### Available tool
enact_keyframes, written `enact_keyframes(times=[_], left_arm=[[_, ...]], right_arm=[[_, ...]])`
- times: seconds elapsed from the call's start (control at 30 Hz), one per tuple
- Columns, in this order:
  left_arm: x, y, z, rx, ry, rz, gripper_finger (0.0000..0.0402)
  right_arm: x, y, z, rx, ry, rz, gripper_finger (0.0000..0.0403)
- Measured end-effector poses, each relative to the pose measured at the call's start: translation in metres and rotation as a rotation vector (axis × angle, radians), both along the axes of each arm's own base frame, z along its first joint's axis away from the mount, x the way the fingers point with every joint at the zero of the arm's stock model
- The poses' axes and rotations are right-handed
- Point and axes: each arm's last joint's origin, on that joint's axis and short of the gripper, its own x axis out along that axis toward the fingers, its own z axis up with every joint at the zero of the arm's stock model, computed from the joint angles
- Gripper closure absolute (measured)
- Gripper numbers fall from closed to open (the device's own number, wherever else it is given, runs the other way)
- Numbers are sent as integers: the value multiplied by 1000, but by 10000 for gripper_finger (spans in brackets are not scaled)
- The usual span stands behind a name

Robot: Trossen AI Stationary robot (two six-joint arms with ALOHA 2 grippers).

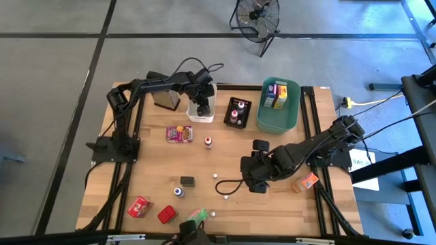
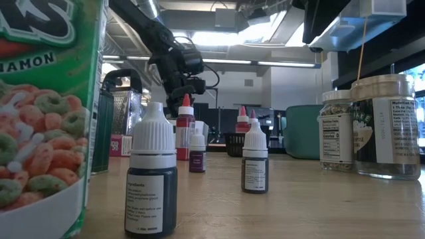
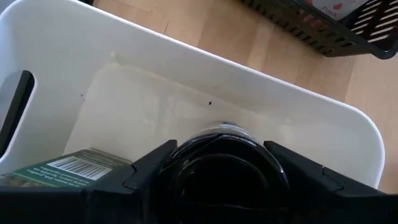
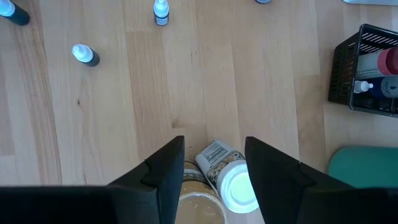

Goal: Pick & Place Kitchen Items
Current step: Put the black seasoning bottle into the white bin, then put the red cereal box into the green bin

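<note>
Seen from above, a wooden table (image 1: 272,204) holds scattered kitchen items. The left gripper (image 1: 202,107) hangs over a white bin (image 1: 211,92) at the far edge, next to a grey grater (image 1: 163,99). A black basket (image 1: 244,114) and a teal bin (image 1: 272,122) sit to its right along that edge. The right gripper (image 1: 257,185) reaches high over the table's middle. An orange packet (image 1: 306,182) lies near the right edge; red packets (image 1: 139,206) lie near the front edge. Open wood between them leaves room to move.

From table height, a cereal box (image 2: 46,113) fills the near left, small dropper bottles (image 2: 151,182) stand mid-table, and two lidded jars (image 2: 385,126) stand at right.

The left wrist view looks down into the white bin (image 3: 348,124). The fingers (image 3: 298,168) grasp a dark round-topped jar (image 3: 224,168), apparently to set it inside, beside a green-labelled item (image 3: 68,171). The bin walls sit close around.

The right wrist view shows fingers (image 4: 165,168) spread to either side of two white-lidded jars (image 4: 233,180), not visibly clamped; probably lining up a pick. Bare wood lies ahead.
</note>
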Motion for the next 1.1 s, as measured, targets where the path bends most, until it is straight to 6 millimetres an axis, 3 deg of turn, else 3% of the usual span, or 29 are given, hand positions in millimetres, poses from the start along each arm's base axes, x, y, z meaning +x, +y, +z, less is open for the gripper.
enact_keyframes(times=[0.27, 0.6, 0.83, 1.1], left_arm=[[0, 0, 0, 7, 2, -17, 113], [-3, -3, 15, 35, -32, -16, 111], [-15, -13, 48, 71, -79, -20, 111], [-45, -54, 98, 35, -53, 119, 111]], right_arm=[[0, 0, 0, 0, 0, 0, 231], [0, 0, 0, 0, 0, 0, 231], [0, 0, 0, 0, 0, 0, 231], [0, 0, 0, 0, 0, 0, 231]])
